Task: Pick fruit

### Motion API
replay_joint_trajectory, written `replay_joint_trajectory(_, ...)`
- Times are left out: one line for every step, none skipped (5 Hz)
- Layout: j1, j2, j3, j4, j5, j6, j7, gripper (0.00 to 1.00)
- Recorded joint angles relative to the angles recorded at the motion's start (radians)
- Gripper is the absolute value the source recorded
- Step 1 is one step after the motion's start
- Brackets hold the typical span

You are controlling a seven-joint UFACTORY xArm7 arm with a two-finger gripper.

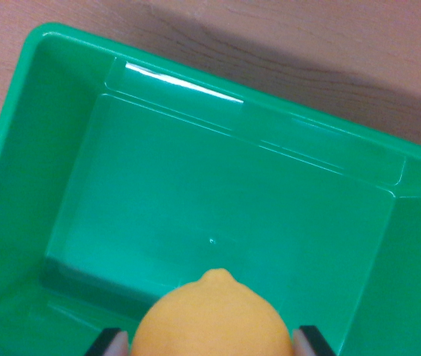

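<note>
Jaws pinching a yellow lemon (211,319) from both sides, held above a green bin (61,185), camera looking down.

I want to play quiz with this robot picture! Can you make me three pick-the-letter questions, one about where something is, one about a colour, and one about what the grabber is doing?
1. Where is the lemon?
A. Lying on the wooden table
B. Above the inside of the bin, between the gripper's fingers
C. Outside the bin, next to its rim

2. What colour is the bin?
A. Green
B. Blue
C. Red

3. What is the gripper doing?
A. Open, holding nothing
B. Shut on the lemon
C. Shut on the bin's rim

Answers: 1 B, the bin's floor shows behind the fruit. 2 A, its walls are green. 3 B, one finger sits at each side of the lemon.
</note>
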Motion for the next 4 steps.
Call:
replay_joint_trajectory(0.0, 0.0, 0.0, 0.0, 0.0, 0.0, 0.0, 1.0)
replay_joint_trajectory(-0.0001, -0.006, 0.0, 0.016, 0.0003, 0.021, 0.0, 1.0)
replay_joint_trajectory(-0.0002, -0.011, 0.0, 0.027, 0.0005, 0.038, 0.0, 1.0)
replay_joint_trajectory(-0.0002, -0.011, 0.0, 0.027, 0.0005, 0.038, 0.0, 1.0)
